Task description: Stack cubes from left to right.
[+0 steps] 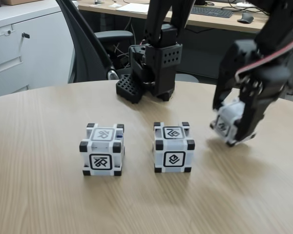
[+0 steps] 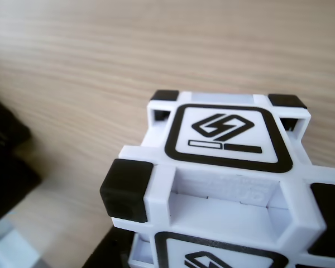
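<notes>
Fixed view, table: a round light-wood table (image 1: 49,204) with two cubes standing on it and the arm reaching in from the right.
Fixed view, left cube: the left cube (image 1: 102,149) sits upright at centre-left, white-grey with black corner blocks and a black-framed symbol on its top and near faces.
Fixed view, middle cube: the middle cube (image 1: 173,147) stands just right of it, apart from it, same build, a different symbol on its near face.
Fixed view, gripper: the black gripper (image 1: 236,127) hangs at the right, its fingers clamped around the third cube (image 1: 228,118) — that cube is tilted, and whether it touches the table cannot be told.
Fixed view, arm base: the black arm base (image 1: 154,68) stands at the far edge of the table, behind the middle cube.
Fixed view, background: an office chair (image 1: 95,44), a white cabinet (image 1: 24,44) at far left, and a desk with a keyboard (image 1: 212,10) and mouse (image 1: 245,18).
Other view, held cube: the third cube (image 2: 223,184) is seen very close — a framed lightning-like symbol with a bar beneath it on its upper face, a second framed symbol partly cut off at the bottom edge.
Other view, surface: wood grain of the table (image 2: 100,50) runs behind the cube; dark blurred shapes at the left edge cannot be identified.
</notes>
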`<state>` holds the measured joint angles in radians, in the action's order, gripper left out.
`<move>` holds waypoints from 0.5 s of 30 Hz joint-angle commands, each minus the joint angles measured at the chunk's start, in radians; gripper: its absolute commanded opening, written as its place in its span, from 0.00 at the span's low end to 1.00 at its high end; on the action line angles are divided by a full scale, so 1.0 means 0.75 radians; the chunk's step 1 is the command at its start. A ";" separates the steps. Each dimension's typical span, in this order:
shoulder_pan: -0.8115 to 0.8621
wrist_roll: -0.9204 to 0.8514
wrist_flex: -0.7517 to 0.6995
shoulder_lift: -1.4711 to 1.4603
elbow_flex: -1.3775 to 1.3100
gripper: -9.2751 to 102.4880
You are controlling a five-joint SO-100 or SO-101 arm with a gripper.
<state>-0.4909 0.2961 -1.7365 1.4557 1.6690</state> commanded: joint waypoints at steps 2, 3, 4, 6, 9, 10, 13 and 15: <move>0.010 -0.014 -0.012 0.225 -0.027 0.08; 0.010 -0.012 -0.012 0.262 -0.027 0.08; 0.010 -0.008 -0.012 0.301 -0.027 0.08; 0.012 -0.002 -0.022 0.368 -0.027 0.08; 0.014 0.018 -0.025 0.438 -0.027 0.08; 0.016 0.020 -0.027 0.456 -0.027 0.08; 0.027 0.055 -0.029 0.501 -0.027 0.08; 0.072 0.086 -0.031 0.534 -0.027 0.08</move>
<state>-0.4771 0.3359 -1.7518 1.7810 1.6705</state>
